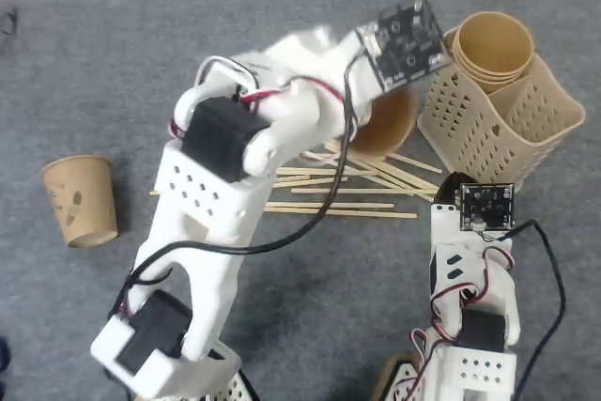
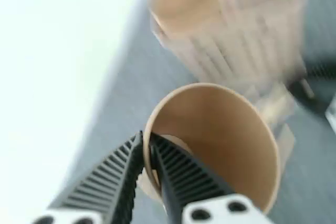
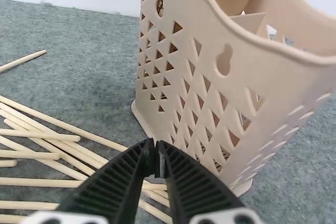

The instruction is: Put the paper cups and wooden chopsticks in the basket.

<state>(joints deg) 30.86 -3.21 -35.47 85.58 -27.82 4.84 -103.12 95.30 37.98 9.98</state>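
Observation:
My left gripper (image 2: 147,144) is shut on the rim of a paper cup (image 2: 226,135), one finger inside and one outside. That cup (image 1: 390,121) hangs tilted just beside the beige basket (image 1: 526,129), under my left arm (image 1: 282,110). Stacked paper cups (image 1: 493,44) stand in one compartment of the basket. Another paper cup (image 1: 80,199) lies on its side at the far left. Wooden chopsticks (image 1: 347,190) lie scattered on the grey mat. My right gripper (image 3: 156,156) is shut on nothing, low over the mat between the chopsticks (image 3: 42,145) and the basket (image 3: 226,82).
The grey mat (image 1: 94,72) covers the whole table, with open room at the left and back. My right arm's base (image 1: 474,335) stands at the front right, well in front of the basket.

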